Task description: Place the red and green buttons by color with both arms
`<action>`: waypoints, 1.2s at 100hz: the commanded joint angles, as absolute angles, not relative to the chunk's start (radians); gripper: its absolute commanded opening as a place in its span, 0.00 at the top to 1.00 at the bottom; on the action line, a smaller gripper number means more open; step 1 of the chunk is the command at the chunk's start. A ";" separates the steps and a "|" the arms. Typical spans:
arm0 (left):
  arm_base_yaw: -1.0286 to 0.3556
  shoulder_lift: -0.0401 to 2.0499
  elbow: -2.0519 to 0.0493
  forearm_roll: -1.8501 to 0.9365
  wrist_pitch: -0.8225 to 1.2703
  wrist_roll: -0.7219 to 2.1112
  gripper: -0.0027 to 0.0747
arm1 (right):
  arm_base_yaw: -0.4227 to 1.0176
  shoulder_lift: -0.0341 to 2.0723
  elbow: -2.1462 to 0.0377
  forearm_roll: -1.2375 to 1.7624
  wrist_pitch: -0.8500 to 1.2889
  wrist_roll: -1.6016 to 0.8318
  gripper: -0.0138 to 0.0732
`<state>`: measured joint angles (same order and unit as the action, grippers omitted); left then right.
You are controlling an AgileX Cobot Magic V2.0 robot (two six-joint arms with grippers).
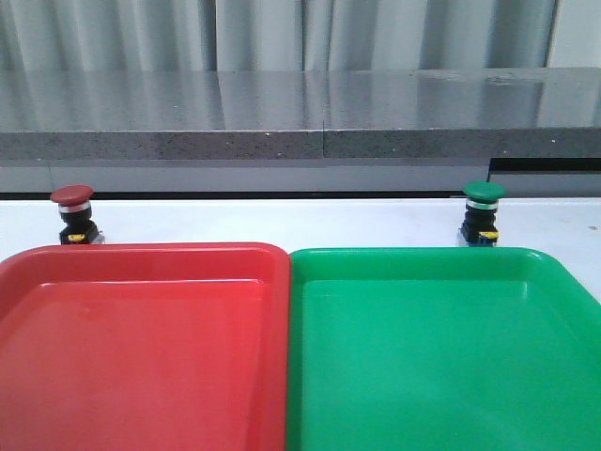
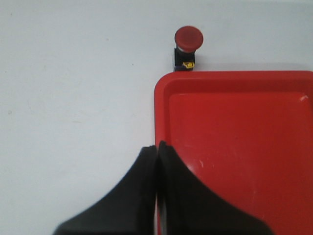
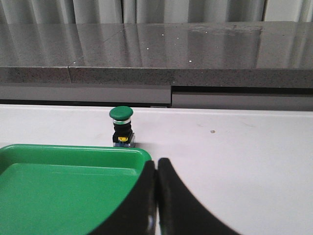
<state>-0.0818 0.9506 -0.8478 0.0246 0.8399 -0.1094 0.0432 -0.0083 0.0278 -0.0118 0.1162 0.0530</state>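
The red button stands upright on the white table just behind the red tray; it also shows in the left wrist view. The green button stands upright just behind the green tray; it also shows in the right wrist view. My left gripper is shut and empty over the red tray's outer edge, well short of the red button. My right gripper is shut and empty by the green tray's corner. Neither gripper shows in the front view.
A grey stone ledge runs along the back of the table, with pale curtains behind it. The two trays sit side by side, touching, and fill the front of the table. Bare white table lies beside the green tray.
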 commanded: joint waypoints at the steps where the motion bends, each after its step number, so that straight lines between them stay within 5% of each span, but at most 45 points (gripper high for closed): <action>1: -0.080 0.970 -0.887 0.019 0.797 -0.115 0.99 | 0.035 -0.032 0.013 -0.011 0.038 0.046 0.97; 23: -0.080 0.978 -0.888 0.019 0.797 -0.115 0.91 | 0.035 -0.032 0.013 -0.011 0.038 0.046 0.97; 35: -0.080 0.978 -0.895 0.019 0.799 -0.114 0.66 | 0.035 -0.032 0.013 -0.011 0.037 0.046 0.97; 47: -0.080 0.978 -0.895 0.019 0.799 -0.114 0.28 | 0.035 -0.032 0.013 -0.011 0.037 0.046 0.97; 57: -0.080 0.978 -0.895 0.027 0.782 -0.114 0.13 | 0.035 -0.032 0.013 -0.011 0.037 0.046 0.97; 120: -0.095 1.128 -1.000 -0.046 0.663 -0.114 0.17 | 0.035 -0.032 0.013 -0.011 0.037 0.046 0.97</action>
